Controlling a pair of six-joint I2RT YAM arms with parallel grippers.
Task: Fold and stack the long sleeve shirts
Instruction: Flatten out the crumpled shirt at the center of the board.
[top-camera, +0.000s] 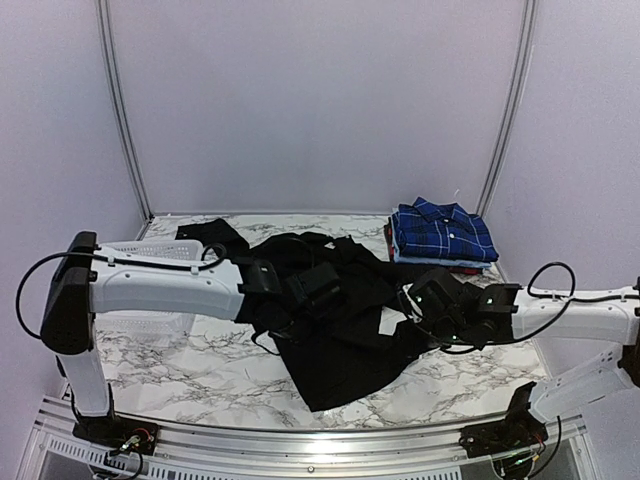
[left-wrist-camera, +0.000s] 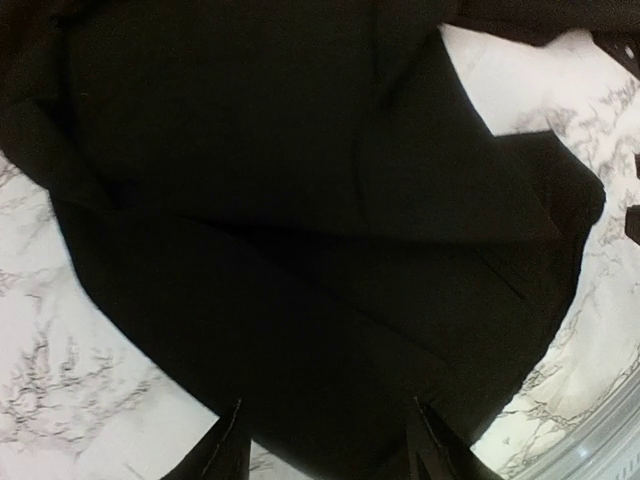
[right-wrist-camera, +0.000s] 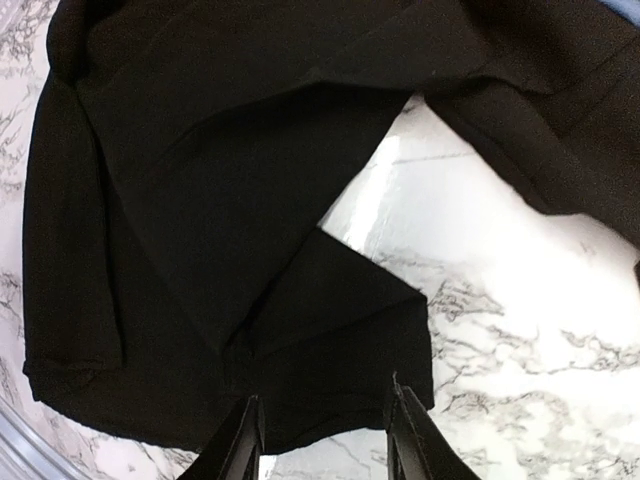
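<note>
We find the black shirt (top-camera: 335, 345) in matt woven cloth, soft and creased, giving back almost no light. Under it the worktop (top-camera: 180, 365) is smooth and glossy, a white marble pattern veined with grey. The blue plaid shirt (top-camera: 442, 232) is a light checked cloth. The basket (top-camera: 150, 250) is white plastic mesh, the left arm (top-camera: 165, 285) has a smooth white shell, probably plastic, and the rail (top-camera: 300, 435) is dull silvery metal.

left fingers (left-wrist-camera: 215, 455) apart, right fingers (right-wrist-camera: 238, 450) apart
</note>
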